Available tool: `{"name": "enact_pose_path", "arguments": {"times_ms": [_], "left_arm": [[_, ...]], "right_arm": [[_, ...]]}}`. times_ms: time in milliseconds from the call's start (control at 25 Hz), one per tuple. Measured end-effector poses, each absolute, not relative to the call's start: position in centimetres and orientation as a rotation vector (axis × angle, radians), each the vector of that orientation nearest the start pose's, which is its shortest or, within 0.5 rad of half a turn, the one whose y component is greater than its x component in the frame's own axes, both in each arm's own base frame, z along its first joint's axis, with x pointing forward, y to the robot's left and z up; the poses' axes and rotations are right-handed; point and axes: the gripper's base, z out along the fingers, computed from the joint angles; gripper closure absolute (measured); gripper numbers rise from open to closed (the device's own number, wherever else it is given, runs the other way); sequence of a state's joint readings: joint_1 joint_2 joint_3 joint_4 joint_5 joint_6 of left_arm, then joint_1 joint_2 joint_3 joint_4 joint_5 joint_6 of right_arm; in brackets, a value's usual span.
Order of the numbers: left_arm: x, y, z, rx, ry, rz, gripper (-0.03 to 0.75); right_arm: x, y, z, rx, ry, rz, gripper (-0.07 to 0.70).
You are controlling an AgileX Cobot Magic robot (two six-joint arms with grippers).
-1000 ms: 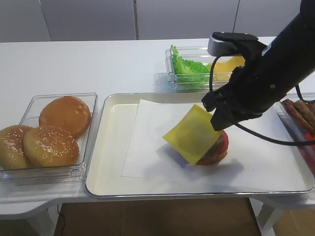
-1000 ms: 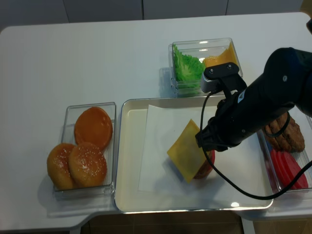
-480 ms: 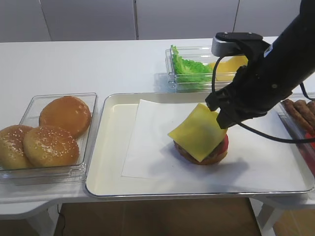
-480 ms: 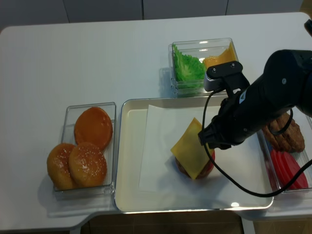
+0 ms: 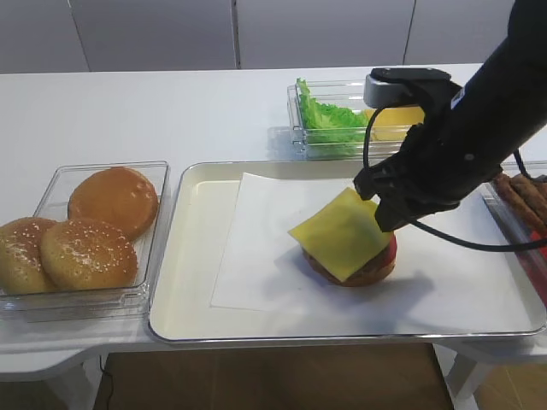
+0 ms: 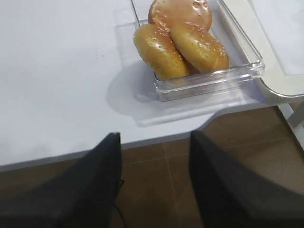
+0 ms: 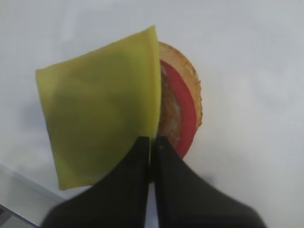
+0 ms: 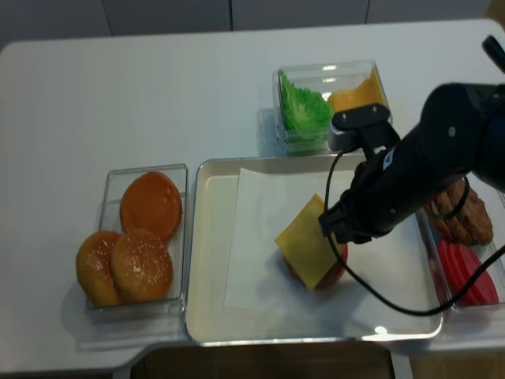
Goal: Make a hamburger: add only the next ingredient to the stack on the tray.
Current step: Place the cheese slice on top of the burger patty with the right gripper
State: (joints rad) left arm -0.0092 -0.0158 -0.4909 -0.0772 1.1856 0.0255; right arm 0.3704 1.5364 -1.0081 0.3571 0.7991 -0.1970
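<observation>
Stood on a white table, with the cream tray lined in white paper so the build stayed clean. Flanked by clear tubs: sesame buns to the left, lettuce behind, spare patties and tomato slices at the right edge, all within easy reach.

Sat right of the tray's middle: the stack, bun, red tomato, patty on top.

Hung over it, tilted and offset toward the left, the cheese slice, covering only part of the patty, probably because carried by one corner. Judged not yet laid flat or centred.

Pinched that corner between pressed-together jaws: right gripper.

Parked off the table's near-left edge, fingers spread and empty: left gripper, likely kept clear of the work.
</observation>
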Motion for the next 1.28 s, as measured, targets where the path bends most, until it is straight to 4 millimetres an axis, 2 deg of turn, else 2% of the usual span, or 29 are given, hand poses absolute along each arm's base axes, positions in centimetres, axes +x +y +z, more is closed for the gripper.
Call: {"name": "enact_pose_path", "arguments": {"times_ms": [320,440,520,760,840,960,1160,1280], "left_arm": [[-1.2,-0.6,26.5,0.047,2.16,-0.085,0.365],[-1.2,-0.6,26.5,0.047,2.16,-0.085,0.365],[-1.2,-0.6,26.5,0.047,2.16,-0.085,0.365],[-1.2,-0.6,26.5,0.047,2.16,-0.085,0.365],[-1.2,-0.6,26.5,0.047,2.16,-0.085,0.365],[-1.2,-0.6,26.5,0.047,2.16,-0.085,0.365],[-1.2,-0.6,26.5,0.047,2.16,-0.085,0.365],[-1.2,-0.6,26.5,0.047,2.16,-0.085,0.365]], "right_arm": [[26.8,12.9,23.6,-0.493,2.765,0.464,0.618],[26.9,12.7,23.5,-0.473,2.775,0.434,0.587],[26.9,12.5,23.4,-0.467,2.785,0.402,0.525],[26.8,12.3,23.6,-0.471,2.79,0.374,0.226],[26.6,12.1,24.1,-0.479,2.773,0.361,0.187],[26.4,11.6,24.9,-0.471,2.752,0.301,0.169],[26.8,10.2,26.2,-0.487,2.772,0.078,0.165],[27.1,8.7,26.8,-0.428,2.796,0.042,0.184]]}}
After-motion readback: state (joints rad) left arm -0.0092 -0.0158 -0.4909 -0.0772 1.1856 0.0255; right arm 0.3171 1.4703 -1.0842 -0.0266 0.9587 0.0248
